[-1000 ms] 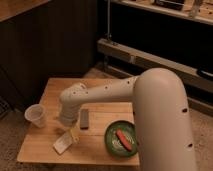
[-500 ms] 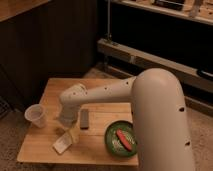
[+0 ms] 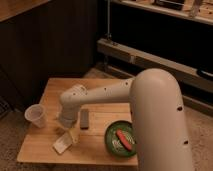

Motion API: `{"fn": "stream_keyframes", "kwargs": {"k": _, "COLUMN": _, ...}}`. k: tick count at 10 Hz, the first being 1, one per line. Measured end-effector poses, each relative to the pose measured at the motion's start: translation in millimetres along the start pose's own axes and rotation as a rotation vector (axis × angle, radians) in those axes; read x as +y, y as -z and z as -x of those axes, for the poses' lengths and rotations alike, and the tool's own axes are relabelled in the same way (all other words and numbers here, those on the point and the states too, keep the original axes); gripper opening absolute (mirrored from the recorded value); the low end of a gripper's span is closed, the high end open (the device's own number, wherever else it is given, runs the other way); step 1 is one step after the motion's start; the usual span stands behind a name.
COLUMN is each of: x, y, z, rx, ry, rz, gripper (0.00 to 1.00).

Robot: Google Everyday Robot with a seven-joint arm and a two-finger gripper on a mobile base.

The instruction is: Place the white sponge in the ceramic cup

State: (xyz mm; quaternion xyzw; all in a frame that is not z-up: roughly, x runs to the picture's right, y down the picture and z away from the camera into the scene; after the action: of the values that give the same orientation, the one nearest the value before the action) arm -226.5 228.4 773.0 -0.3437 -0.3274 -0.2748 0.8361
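Observation:
The white sponge (image 3: 62, 145) lies flat near the front left of the wooden table (image 3: 95, 152). The ceramic cup (image 3: 34, 115) stands upright and on its own at the table's left edge. My gripper (image 3: 71, 132) hangs down from the white arm (image 3: 100, 95), just above and to the right of the sponge, at its far corner. I cannot tell whether it touches the sponge. The cup is about a hand's width to the left of the gripper.
A dark grey rectangular block (image 3: 84, 118) lies just right of the gripper. A green bowl (image 3: 121, 140) holding a red item sits at the front right. The arm's large white body (image 3: 157, 125) covers the table's right side. Dark shelving stands behind.

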Motion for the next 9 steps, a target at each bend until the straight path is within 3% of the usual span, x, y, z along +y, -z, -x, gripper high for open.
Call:
{"fn": "stream_keyframes", "kwargs": {"k": 3, "x": 4.5, "y": -22.0, "z": -1.8, "rx": -0.024, "ry": 0.037, "rz": -0.014, "gripper": 0.98}}
{"fn": "stream_keyframes", "kwargs": {"k": 9, "x": 8.9, "y": -38.8, "z": -3.2, "rx": -0.081, "ry": 0.078, "rz": -0.032, "gripper": 0.98}}
